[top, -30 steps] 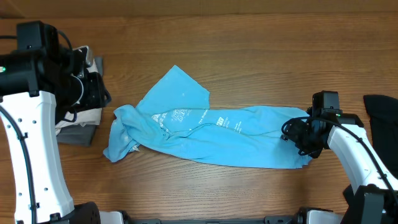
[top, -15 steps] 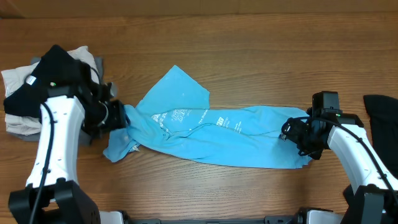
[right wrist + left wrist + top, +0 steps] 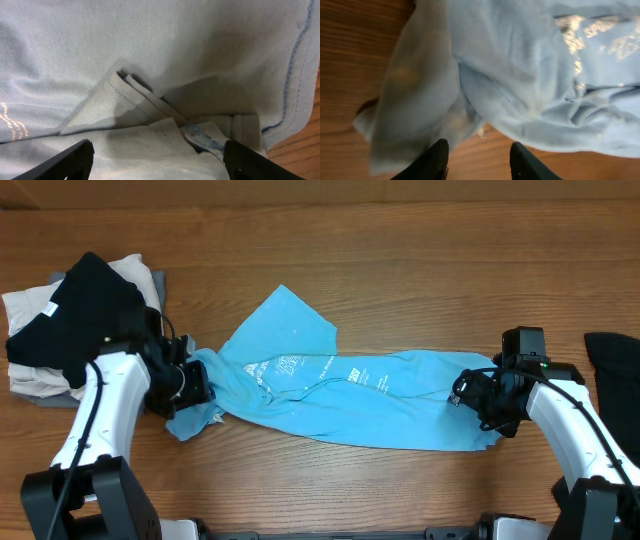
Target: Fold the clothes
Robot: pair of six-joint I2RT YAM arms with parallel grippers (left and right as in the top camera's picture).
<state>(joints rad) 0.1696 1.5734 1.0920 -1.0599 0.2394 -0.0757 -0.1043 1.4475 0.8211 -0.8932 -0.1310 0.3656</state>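
From overhead only: one blue T-shirt, a pile of perhaps three garments; wrist views show left gripper jaws part open, right gripper jaws wide

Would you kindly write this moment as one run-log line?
stage: pre-grasp | left fingers: open over bunched end of T-shirt | right fingers: open over its other end | T-shirt: unfolded, lying along table

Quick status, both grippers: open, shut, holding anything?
Left gripper: open, empty, at the bunched end of the T-shirt.
Right gripper: open wide, T-shirt fabric between its fingers, not clamped.
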